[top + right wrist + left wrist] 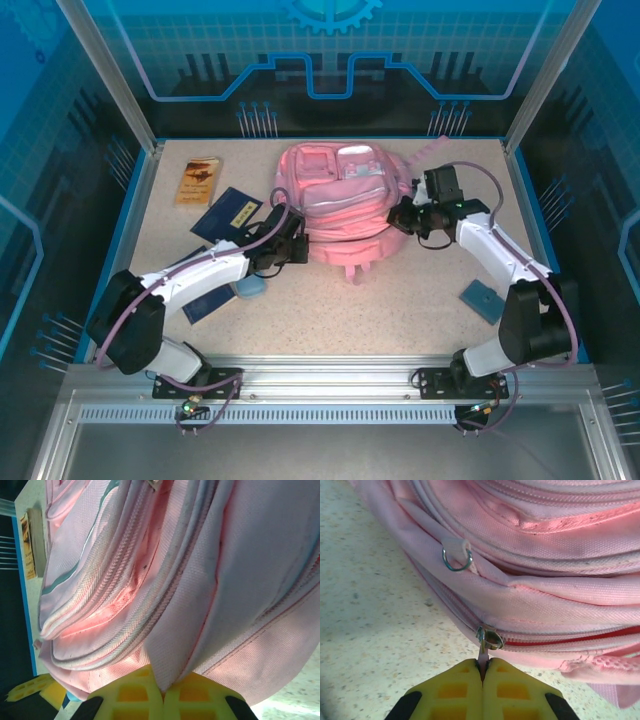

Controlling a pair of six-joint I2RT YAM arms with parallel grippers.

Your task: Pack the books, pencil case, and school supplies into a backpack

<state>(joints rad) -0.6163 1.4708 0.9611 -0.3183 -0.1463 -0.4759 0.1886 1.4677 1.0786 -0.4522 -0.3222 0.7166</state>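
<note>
Both sets of jaws are squeezing shut on the big pink cloth backpack (pixel 340 200). The left gripper (pixel 482 669) is pinching the small silver zipper pull (pixel 483 654) on the backpack's side, with its yellow fingers (pixel 455 692) pressing tight together. The right gripper (pixel 162 689) is pinching a fold of the pink cloth on the other side. The backpack is lying in the middle of the speckled table (pixel 400 290), between the two grippers.

The left arm is lying over part of a dark navy flat book (pixel 208 300) and is hiding it. The soft light blue pencil case (pixel 250 287) is peeking out just beside that arm. How far the zipper is open is hard to tell.

Another navy book with a yellow mark (pixel 228 213) is sitting near the backpack's left side. A thin tan-orange book (pixel 198 180) is resting farther back on the left. A small flat blue square (pixel 483 300) is lying near the right arm. A little silver ring (pixel 456 560) is hanging on the backpack above the zipper pull.
</note>
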